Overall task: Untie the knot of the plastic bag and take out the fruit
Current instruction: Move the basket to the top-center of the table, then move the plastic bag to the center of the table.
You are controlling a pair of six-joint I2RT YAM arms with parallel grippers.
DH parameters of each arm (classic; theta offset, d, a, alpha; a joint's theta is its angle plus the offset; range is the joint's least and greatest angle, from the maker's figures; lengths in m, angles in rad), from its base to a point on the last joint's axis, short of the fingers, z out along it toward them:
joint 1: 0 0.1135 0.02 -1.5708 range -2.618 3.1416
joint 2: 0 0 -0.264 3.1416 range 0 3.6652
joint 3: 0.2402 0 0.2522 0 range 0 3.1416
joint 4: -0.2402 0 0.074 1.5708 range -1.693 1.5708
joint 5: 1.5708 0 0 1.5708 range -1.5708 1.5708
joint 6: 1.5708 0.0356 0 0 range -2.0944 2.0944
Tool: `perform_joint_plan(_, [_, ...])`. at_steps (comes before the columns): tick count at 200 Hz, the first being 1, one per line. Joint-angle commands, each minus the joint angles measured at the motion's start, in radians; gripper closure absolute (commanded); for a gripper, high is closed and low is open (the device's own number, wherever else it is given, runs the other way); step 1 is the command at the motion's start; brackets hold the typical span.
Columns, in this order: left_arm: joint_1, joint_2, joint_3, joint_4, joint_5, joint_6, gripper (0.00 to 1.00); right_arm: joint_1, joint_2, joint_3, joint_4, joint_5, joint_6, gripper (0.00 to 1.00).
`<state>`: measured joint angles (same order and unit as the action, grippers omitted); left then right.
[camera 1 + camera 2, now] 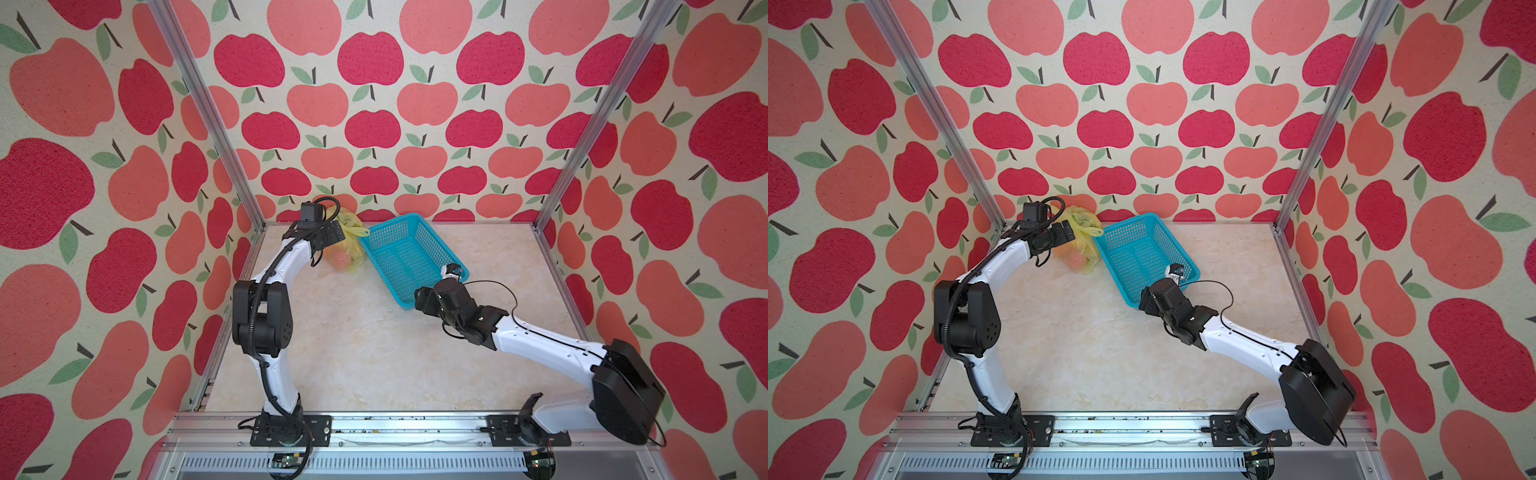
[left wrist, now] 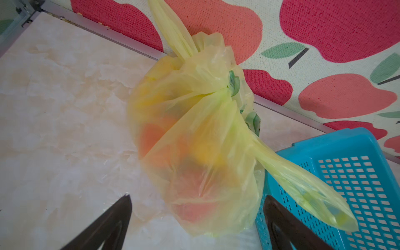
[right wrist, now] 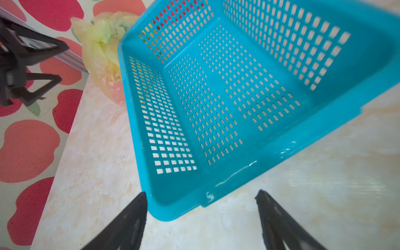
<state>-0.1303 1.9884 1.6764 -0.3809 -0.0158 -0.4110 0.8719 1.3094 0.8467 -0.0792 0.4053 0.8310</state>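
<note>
The plastic bag [image 1: 351, 245] [image 1: 1084, 249] stands at the back of the table against the wall, pale yellow and tied shut. The knot [image 2: 225, 88] sits on its upper side. One handle loop [image 2: 171, 28] points up the wall, the other [image 2: 303, 190] lies over the basket's rim. The fruit [image 2: 151, 136] shows through the plastic as orange, pink and yellow shapes. My left gripper [image 1: 332, 235] [image 2: 197, 197] hovers open just above the bag [image 2: 194, 121], touching nothing. My right gripper [image 1: 419, 298] [image 3: 201, 192] is open at the basket's near corner, holding nothing.
A turquoise perforated basket [image 1: 384, 226] [image 1: 1125, 224] [image 3: 303, 129] lies empty and askew right of the bag, touching it. In the left wrist view its rim [image 2: 324, 140] sits under one finger. Metal frame posts and apple wallpaper walls enclose the marble table [image 1: 353, 353].
</note>
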Motion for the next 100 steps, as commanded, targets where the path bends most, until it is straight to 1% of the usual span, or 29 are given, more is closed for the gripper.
perform_joint_plan(1, [-0.024, 0.113, 0.138, -0.181, -0.153, 0.058, 0.07, -0.031, -0.129, 0.042, -0.172, 0.187, -0.163, 0.18])
perform_joint_plan(8, [-0.023, 0.15, 0.182, -0.202, -0.167, 0.06, 0.08, -0.059, -0.149, 0.051, -0.195, 0.19, -0.198, 0.16])
perform_joint_plan(21, [-0.019, 0.22, 0.276, -0.253, -0.17, 0.062, 0.12, -0.145, -0.163, 0.072, -0.24, 0.145, -0.243, 0.16])
perform_joint_plan(27, [-0.019, 0.243, 0.318, -0.275, -0.167, 0.066, 0.15, -0.195, -0.16, 0.079, -0.253, 0.117, -0.258, 0.16])
perform_joint_plan(31, [-0.019, 0.26, 0.344, -0.288, -0.165, 0.069, 0.16, -0.229, -0.155, 0.083, -0.253, 0.075, -0.268, 0.15])
perform_joint_plan(39, [-0.023, 0.291, 0.392, -0.315, -0.165, 0.076, 0.2, -0.298, -0.131, 0.088, -0.248, 0.007, -0.289, 0.12])
perform_joint_plan(54, [-0.031, 0.327, 0.458, -0.369, -0.17, 0.078, 0.44, -0.406, -0.044, 0.117, -0.222, -0.136, -0.342, 0.11])
perform_joint_plan(62, [-0.038, 0.33, 0.469, -0.387, -0.175, 0.075, 0.59, -0.444, 0.019, 0.152, -0.232, -0.193, -0.364, 0.11])
perform_joint_plan(71, [-0.044, 0.32, 0.459, -0.39, -0.182, 0.074, 0.72, -0.476, 0.094, 0.199, -0.248, -0.238, -0.381, 0.1])
perform_joint_plan(82, [-0.059, 0.292, 0.425, -0.38, -0.188, 0.079, 0.84, -0.499, 0.176, 0.255, -0.251, -0.3, -0.403, 0.1])
perform_joint_plan(92, [-0.072, 0.255, 0.378, -0.366, -0.187, 0.086, 0.91, -0.512, 0.241, 0.296, -0.247, -0.358, -0.418, 0.1])
perform_joint_plan(100, [-0.084, 0.214, 0.329, -0.349, -0.182, 0.087, 0.95, -0.515, 0.284, 0.322, -0.242, -0.375, -0.429, 0.1])
